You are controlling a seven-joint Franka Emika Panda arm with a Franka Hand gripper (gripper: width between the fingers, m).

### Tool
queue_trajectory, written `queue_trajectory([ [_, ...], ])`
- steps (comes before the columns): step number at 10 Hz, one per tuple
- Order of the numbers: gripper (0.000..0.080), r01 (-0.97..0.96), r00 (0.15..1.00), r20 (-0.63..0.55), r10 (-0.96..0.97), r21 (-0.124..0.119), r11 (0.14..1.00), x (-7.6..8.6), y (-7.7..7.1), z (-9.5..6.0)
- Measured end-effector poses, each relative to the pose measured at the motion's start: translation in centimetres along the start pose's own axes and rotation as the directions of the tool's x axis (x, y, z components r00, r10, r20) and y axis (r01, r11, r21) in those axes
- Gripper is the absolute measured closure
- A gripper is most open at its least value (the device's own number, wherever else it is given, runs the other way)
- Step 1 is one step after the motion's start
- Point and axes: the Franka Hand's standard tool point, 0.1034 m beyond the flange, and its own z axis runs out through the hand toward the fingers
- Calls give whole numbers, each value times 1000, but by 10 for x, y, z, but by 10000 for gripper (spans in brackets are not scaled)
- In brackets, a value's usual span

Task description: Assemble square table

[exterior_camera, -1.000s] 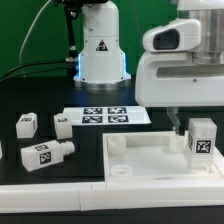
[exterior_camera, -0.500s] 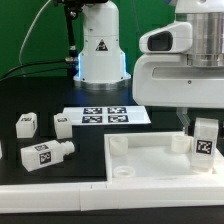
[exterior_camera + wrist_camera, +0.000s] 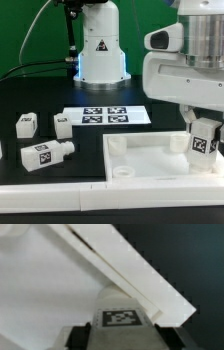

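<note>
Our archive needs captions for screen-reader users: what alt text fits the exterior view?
The gripper grips a tagged white leg at the square plate's edge, on the exterior view's right. On its left, three more legs lie loose on the black table, the marker board behind them.

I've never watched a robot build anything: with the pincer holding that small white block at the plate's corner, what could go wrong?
1. The leg looks slightly tilted in the pincer; pressed down like that, it might jam instead of seating in the square plate.
2. The corner socket beneath it is hidden in both views, so a miss could go unnoticed.
</note>
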Motion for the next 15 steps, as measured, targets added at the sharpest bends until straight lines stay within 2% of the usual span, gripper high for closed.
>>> queue_trajectory([
  [2, 512, -325, 942, 92, 321, 25, 945, 9, 1, 0],
  [3, 512, -372, 923, 117, 366, 31, 928, 17, 3, 0],
  [4, 512, -383, 919, 112, 377, 29, 923, 18, 3, 0],
  [5, 459, -357, 930, 112, 351, 32, 934, 17, 3, 0],
  [6, 291, -356, 930, 112, 350, 32, 934, 18, 3, 0],
  [7, 291, -152, 985, 89, 146, 69, 986, 20, 1, -3],
  [8, 180, 56, 996, 65, -62, 98, 994, 22, 1, -7],
  [9, 157, 220, 973, 53, -226, 107, 970, 21, 3, -8],
  [11, 151, 308, 949, 38, -314, 104, 946, 23, 4, -7],
  [12, 151, 441, 895, 18, -445, 99, 892, 25, 4, -7],
  [13, 150, 649, 759, -12, -651, 84, 756, 25, 3, -6],
  [14, 150, 750, 660, -12, -751, 72, 658, 23, 3, -6],
  [15, 150, 855, 516, 8, -857, 60, 516, 22, 7, -5],
])
